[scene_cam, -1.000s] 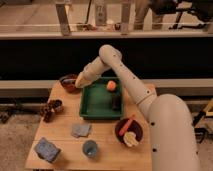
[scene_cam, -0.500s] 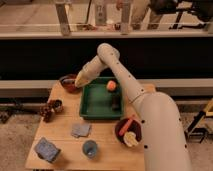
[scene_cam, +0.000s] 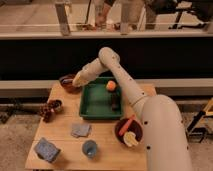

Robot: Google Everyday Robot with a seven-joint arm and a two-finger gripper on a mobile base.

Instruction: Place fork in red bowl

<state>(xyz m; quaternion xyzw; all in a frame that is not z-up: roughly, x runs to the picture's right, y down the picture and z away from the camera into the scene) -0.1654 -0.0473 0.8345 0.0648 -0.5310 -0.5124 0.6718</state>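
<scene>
The red bowl [scene_cam: 66,83] is small, round and reddish-brown with a dark inside. It stands at the back left corner of the wooden table [scene_cam: 107,152]. My gripper [scene_cam: 76,82] reaches down from the right and hovers well above the bowl's right rim, over its inside. I cannot make out the fork; it may be hidden by the gripper or lie inside the bowl.
A green tray [scene_cam: 94,106] holds an orange fruit [scene_cam: 111,86] and a dark object [scene_cam: 115,102]. A wider dark maroon bowl [scene_cam: 120,135] holds a carrot and a banana. Dark grapes [scene_cam: 46,110], a grey cloth [scene_cam: 80,130], a blue cup [scene_cam: 90,148] and a blue sponge [scene_cam: 46,150] lie in front.
The arm's elbow has shifted only slightly. The gripper stays well above the red bowl's rim.
</scene>
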